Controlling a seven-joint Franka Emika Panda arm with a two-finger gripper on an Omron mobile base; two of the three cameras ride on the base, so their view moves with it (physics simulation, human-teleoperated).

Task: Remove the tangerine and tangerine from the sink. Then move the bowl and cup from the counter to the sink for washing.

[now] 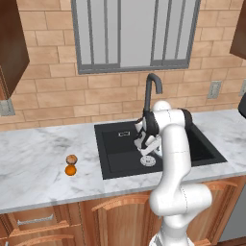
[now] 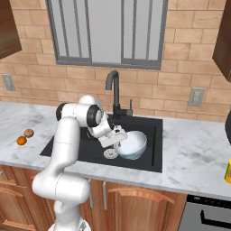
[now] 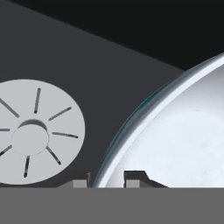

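Even, flat rendered light, bright on the marble counter (image 1: 38, 163), with no hard shadows. The black sink (image 2: 149, 149) stays dim inside. Soft glare sits on the bowl (image 3: 183, 140) beside the drain (image 3: 33, 131). Edges look slightly soft and blocky.

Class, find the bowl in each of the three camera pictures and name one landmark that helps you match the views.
Left base view: the bowl lies behind the arm inside the sink; I cannot pick it out.
Right base view: the bowl sits right of centre, in the black sink beside the gripper.
Hand view: its white rim and inside take up the right half.
Shared landmark: the silver drain disc, just beside the bowl.
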